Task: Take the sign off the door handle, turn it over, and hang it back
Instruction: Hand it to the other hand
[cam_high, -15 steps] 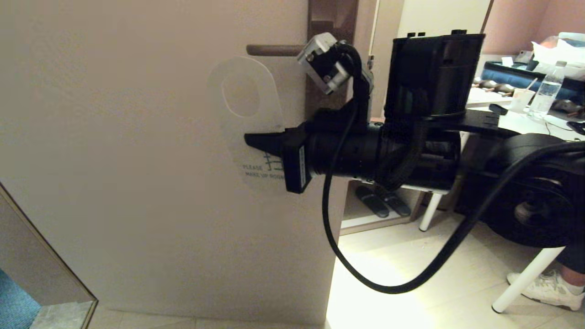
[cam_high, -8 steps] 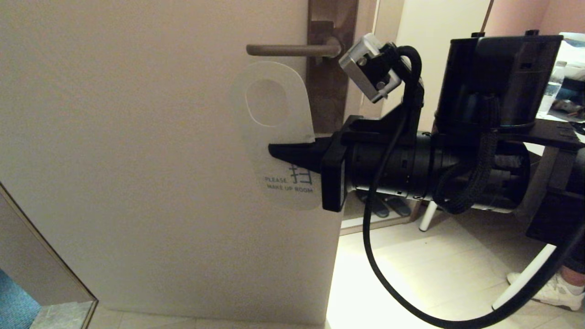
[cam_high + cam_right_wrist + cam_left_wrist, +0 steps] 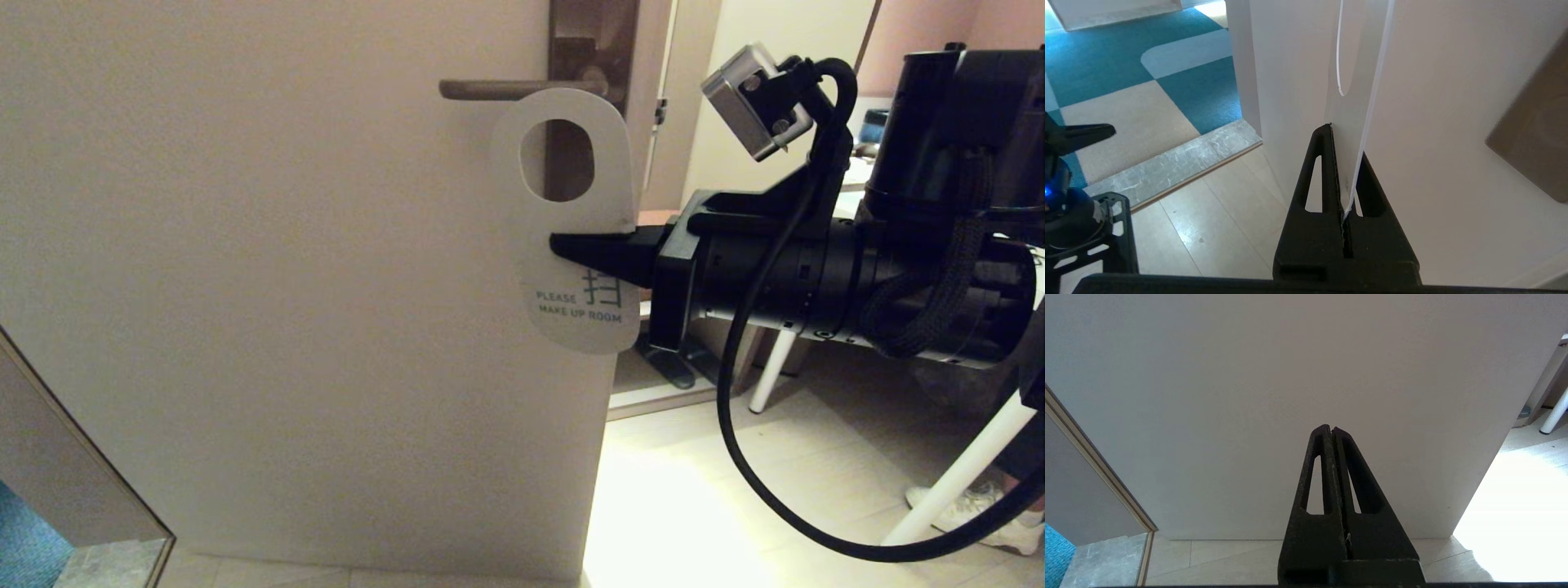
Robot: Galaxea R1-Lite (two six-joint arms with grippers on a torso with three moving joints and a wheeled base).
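Pinching the sign (image 3: 573, 229) by its edge, off the handle (image 3: 514, 88) and just above its closed fingers, the right gripper (image 3: 571, 247) has the removal done; next comes the flip, needing a wrist roll.

Beyond our right gripper (image 3: 563, 245), the door (image 3: 286, 286) stood as a flat wall. The sign (image 3: 575, 220) pinched in it hung upright, its top edge overlapping the door handle (image 3: 510, 88) just above the fingertips, perhaps touching. Behind the gripper, toward the wrist, open floor (image 3: 702, 498) gave room, broken by a white table leg (image 3: 771, 367). Our left gripper (image 3: 1332, 428) faced bare door too.
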